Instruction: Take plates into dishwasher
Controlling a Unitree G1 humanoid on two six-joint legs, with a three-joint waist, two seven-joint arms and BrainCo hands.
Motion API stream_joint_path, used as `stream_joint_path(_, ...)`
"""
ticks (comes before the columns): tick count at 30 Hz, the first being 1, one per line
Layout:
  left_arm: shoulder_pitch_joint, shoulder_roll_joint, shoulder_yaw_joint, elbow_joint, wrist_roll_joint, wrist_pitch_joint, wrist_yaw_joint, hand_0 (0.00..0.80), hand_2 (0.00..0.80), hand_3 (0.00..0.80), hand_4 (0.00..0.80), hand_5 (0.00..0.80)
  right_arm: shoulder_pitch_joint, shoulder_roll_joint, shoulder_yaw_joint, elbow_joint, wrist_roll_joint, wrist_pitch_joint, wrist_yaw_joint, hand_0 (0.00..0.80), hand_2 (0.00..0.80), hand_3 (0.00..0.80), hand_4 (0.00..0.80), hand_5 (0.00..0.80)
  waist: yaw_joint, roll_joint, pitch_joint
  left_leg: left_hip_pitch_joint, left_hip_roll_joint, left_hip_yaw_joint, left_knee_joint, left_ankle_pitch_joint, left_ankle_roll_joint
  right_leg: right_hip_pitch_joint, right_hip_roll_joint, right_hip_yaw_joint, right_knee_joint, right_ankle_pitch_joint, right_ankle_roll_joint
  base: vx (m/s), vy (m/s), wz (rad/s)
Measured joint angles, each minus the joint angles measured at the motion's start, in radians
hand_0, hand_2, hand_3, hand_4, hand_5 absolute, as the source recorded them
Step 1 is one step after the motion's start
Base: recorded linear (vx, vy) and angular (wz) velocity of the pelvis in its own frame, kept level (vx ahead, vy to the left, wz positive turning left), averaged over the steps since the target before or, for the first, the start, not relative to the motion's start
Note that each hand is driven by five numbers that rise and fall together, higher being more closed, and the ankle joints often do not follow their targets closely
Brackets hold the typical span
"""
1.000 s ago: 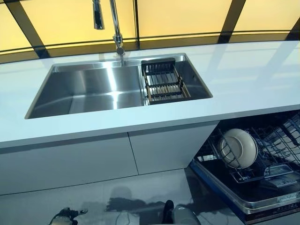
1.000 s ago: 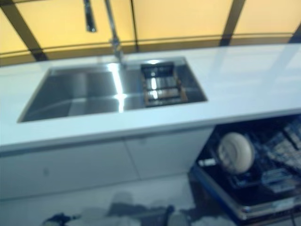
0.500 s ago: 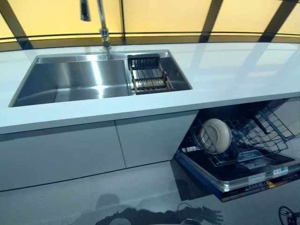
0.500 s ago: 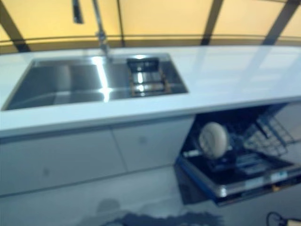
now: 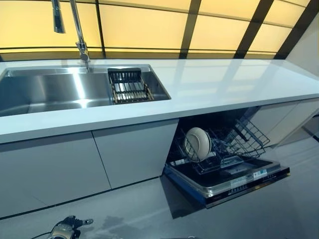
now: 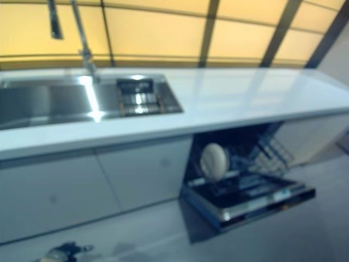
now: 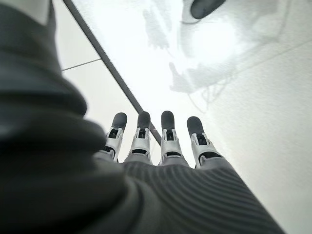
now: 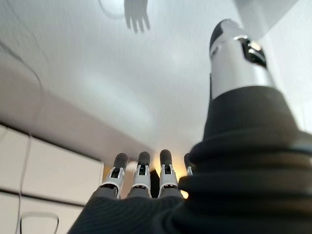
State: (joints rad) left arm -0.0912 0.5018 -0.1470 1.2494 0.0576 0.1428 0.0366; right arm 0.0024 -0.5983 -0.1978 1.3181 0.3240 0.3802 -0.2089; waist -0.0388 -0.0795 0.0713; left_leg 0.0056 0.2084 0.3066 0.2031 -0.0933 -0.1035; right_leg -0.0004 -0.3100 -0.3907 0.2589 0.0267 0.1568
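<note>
A cream plate (image 5: 197, 143) stands on edge in the lower wire rack (image 5: 234, 142) of the open dishwasher (image 5: 227, 181) under the counter, right of centre; it also shows in the right eye view (image 6: 214, 161). Another plate stands right behind it. My left hand (image 5: 62, 230) hangs low at the bottom left, far from the dishwasher; in the left wrist view its fingers (image 7: 167, 134) are straight and hold nothing. My right hand (image 8: 141, 183) shows only in its own wrist view, with fingers straight and empty, over the floor.
A white counter (image 5: 224, 82) runs across the view with a steel sink (image 5: 50, 89) at the left, a black drying rack (image 5: 128, 85) in it and a tall faucet (image 5: 79, 30). The dishwasher door lies open over the grey floor (image 5: 149, 214). White cabinet fronts (image 5: 99, 159) stand below the sink.
The whole picture has shifted left, so the camera has turned right; the dishwasher now sits nearer the middle. My left hand shows again at the bottom left.
</note>
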Motion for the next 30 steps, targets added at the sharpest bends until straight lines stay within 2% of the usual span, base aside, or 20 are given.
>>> stream_joint_path(1,0.005,0.000,0.000,0.000,0.002,0.000,0.000,0.000,0.000,0.000,0.000,0.000,-0.001,0.002,0.000,0.000,0.010,0.002,-0.001,0.000,0.000,0.000,0.000,0.000,0.000,0.006,0.000,0.008,-0.002,-0.002,-0.016,0.009,-0.002,-0.013,-0.008,-0.002,0.030,0.000,0.000,-0.036,-0.076,0.24)
stream_joint_path(2,0.014,-0.001,0.001,0.003,0.007,0.003,0.000,0.000,0.000,0.000,0.000,0.000,-0.001,0.003,0.000,0.002,0.030,0.008,-0.005,0.000,0.000,0.000,0.000,0.000,0.000,0.027,-0.001,0.023,-0.005,-0.009,-0.051,0.026,0.003,-0.026,-0.017,-0.003,0.061,0.006,-0.006,-0.039,-0.082,0.21)
stream_joint_path(3,0.025,0.004,0.001,0.002,0.007,0.005,0.002,0.000,0.000,0.000,0.000,0.000,-0.002,0.003,0.001,0.004,0.054,0.019,-0.015,0.000,0.000,0.000,0.000,0.000,0.002,0.038,-0.004,0.032,-0.009,-0.009,-0.078,0.041,0.000,-0.028,-0.018,-0.003,0.047,0.003,-0.007,-0.001,-0.136,0.21)
stream_joint_path(5,0.060,0.021,0.004,0.009,0.007,0.009,0.004,0.000,0.000,0.000,0.000,0.000,-0.018,0.005,0.001,0.008,0.102,0.028,-0.021,0.000,0.000,0.000,0.000,0.000,0.007,0.039,-0.005,0.035,-0.026,-0.011,-0.110,0.062,-0.013,-0.006,-0.011,-0.003,-0.025,-0.013,0.002,0.047,-0.136,0.08)
stream_joint_path(8,0.113,-0.002,0.023,0.022,0.007,0.001,0.012,0.000,0.000,0.000,0.000,0.000,-0.023,0.006,-0.004,0.024,0.144,0.022,-0.029,0.000,0.000,0.000,0.000,0.000,0.010,0.077,0.007,0.036,-0.011,-0.027,-0.168,0.111,-0.042,0.040,0.038,-0.008,-0.127,-0.034,0.008,0.028,-0.140,0.21)
stream_joint_path(10,0.134,-0.043,0.025,0.021,0.007,-0.009,0.023,0.000,0.000,0.000,0.000,0.000,-0.020,0.006,-0.025,0.040,0.191,0.008,-0.041,0.000,0.000,0.000,0.000,0.000,0.015,0.125,0.022,0.035,0.016,-0.036,-0.202,0.159,-0.066,0.063,0.086,-0.006,-0.170,-0.032,-0.005,-0.139,-0.105,0.35)
stream_joint_path(12,0.134,-0.092,0.025,0.024,0.006,-0.018,0.033,0.000,0.000,0.000,0.000,0.000,-0.026,0.005,-0.031,0.045,0.260,-0.016,-0.050,0.000,0.000,0.000,0.000,0.000,0.033,0.153,0.037,0.015,0.036,-0.029,-0.191,0.170,-0.059,0.055,0.114,-0.009,-0.188,-0.035,-0.020,-0.131,-0.071,0.16)
stream_joint_path(13,0.134,-0.114,0.026,0.026,0.005,-0.027,0.035,0.000,0.000,0.000,0.000,0.000,-0.037,0.005,-0.033,0.046,0.289,-0.030,-0.050,0.000,0.000,0.000,0.000,0.000,0.033,0.156,0.039,0.002,0.038,-0.014,-0.181,0.176,-0.051,0.042,0.109,-0.013,-0.183,-0.039,-0.029,-0.077,-0.040,0.19)
stream_joint_path(14,0.129,-0.137,0.025,0.028,0.004,-0.035,0.035,0.000,0.000,0.000,0.000,0.000,-0.049,0.004,-0.056,0.046,0.334,-0.044,-0.050,0.000,0.000,0.000,0.000,0.000,0.030,0.154,0.042,-0.013,0.036,0.027,-0.169,0.184,-0.037,0.031,0.104,-0.017,-0.174,-0.049,-0.026,-0.075,0.011,0.30)
stream_joint_path(15,0.122,-0.156,0.024,0.028,0.003,-0.043,0.034,0.000,0.000,0.000,0.000,0.000,-0.051,0.005,-0.082,0.045,0.374,-0.057,-0.050,0.000,0.000,0.000,0.000,0.000,0.030,0.151,0.045,-0.028,0.032,0.051,-0.150,0.190,-0.035,0.028,0.097,-0.022,-0.165,-0.051,-0.026,-0.147,0.068,0.31)
stream_joint_path(16,0.115,-0.171,0.022,0.019,0.003,-0.044,0.034,0.000,0.000,0.000,0.000,0.000,-0.047,0.014,-0.086,0.041,0.418,-0.079,-0.051,0.000,0.000,0.000,0.000,0.000,0.029,0.144,0.049,-0.037,0.019,0.063,-0.124,0.170,-0.027,0.022,0.076,-0.027,-0.150,-0.058,-0.020,-0.211,0.080,0.23)
stream_joint_path(18,0.115,-0.174,0.019,-0.008,0.000,-0.041,0.032,0.000,0.000,0.000,0.000,0.000,-0.058,0.039,-0.087,0.021,0.474,-0.106,-0.050,0.000,0.000,0.000,0.000,0.000,0.029,0.133,0.057,-0.044,-0.007,0.064,-0.120,0.147,-0.013,-0.005,0.052,-0.016,-0.103,-0.072,-0.008,-0.301,0.015,0.05)
stream_joint_path(19,0.097,-0.153,-0.001,-0.018,-0.016,-0.037,0.036,0.000,0.000,0.000,0.000,0.000,-0.087,0.064,-0.084,-0.001,0.525,-0.118,-0.049,0.000,0.000,0.000,0.000,0.000,0.030,0.129,0.082,-0.075,-0.027,0.056,-0.102,0.149,-0.004,-0.062,0.019,0.001,-0.024,-0.090,0.001,-0.283,-0.017,0.08)
stream_joint_path(20,0.084,-0.144,-0.006,-0.021,-0.023,-0.038,0.038,0.000,0.000,0.000,0.000,0.000,-0.100,0.069,-0.083,-0.003,0.541,-0.119,-0.049,0.000,0.000,0.000,0.000,0.000,0.031,0.121,0.099,-0.094,-0.032,0.048,-0.083,0.144,0.001,-0.082,0.006,0.004,0.006,-0.099,0.000,-0.260,0.010,0.13)
stream_joint_path(21,0.044,-0.123,-0.023,-0.021,-0.046,-0.041,0.045,0.000,0.000,0.000,0.000,0.000,-0.145,0.071,-0.084,0.002,0.584,-0.123,-0.049,0.000,0.000,0.000,0.000,0.000,0.031,0.116,0.152,-0.154,-0.038,0.040,-0.016,0.124,0.012,-0.155,-0.028,0.025,0.089,-0.125,-0.005,-0.122,0.043,0.08)
stream_joint_path(23,0.023,-0.119,-0.024,-0.020,-0.052,-0.040,0.050,0.000,0.000,0.000,0.000,0.000,-0.186,0.065,-0.086,0.004,0.623,-0.138,-0.050,0.000,0.000,0.000,0.000,0.000,0.029,0.132,0.204,-0.197,-0.033,0.040,0.042,0.104,0.021,-0.189,-0.043,0.031,0.140,-0.133,-0.008,-0.103,0.047,-0.02)
stream_joint_path(26,0.031,-0.123,-0.027,-0.007,-0.076,-0.047,0.064,0.000,0.000,0.000,0.000,0.000,-0.251,0.051,-0.085,0.001,0.695,-0.142,-0.049,0.000,0.000,0.000,0.000,0.000,0.030,0.177,0.280,-0.237,-0.021,0.040,0.151,0.050,0.024,-0.252,-0.072,0.069,0.250,-0.186,-0.019,-0.103,0.023,-0.09)
stream_joint_path(28,0.036,-0.131,-0.027,0.000,-0.100,-0.057,0.073,0.000,0.000,0.000,0.000,0.000,-0.281,0.030,-0.084,-0.003,0.728,-0.147,-0.043,0.000,0.000,0.000,0.000,0.000,0.031,0.208,0.301,-0.293,-0.010,0.031,0.217,0.027,0.024,-0.314,-0.087,0.086,0.334,-0.223,-0.029,-0.044,-0.012,0.02)
stream_joint_path(30,0.044,-0.133,-0.027,-0.009,-0.129,-0.059,0.074,0.000,0.000,0.000,0.000,0.000,-0.302,0.028,-0.083,-0.006,0.767,-0.151,-0.033,0.000,0.000,0.000,0.000,0.000,0.033,0.214,0.316,-0.321,-0.007,0.020,0.249,0.025,0.020,-0.354,-0.094,0.097,0.393,-0.251,-0.042,-0.066,-0.016,0.03)
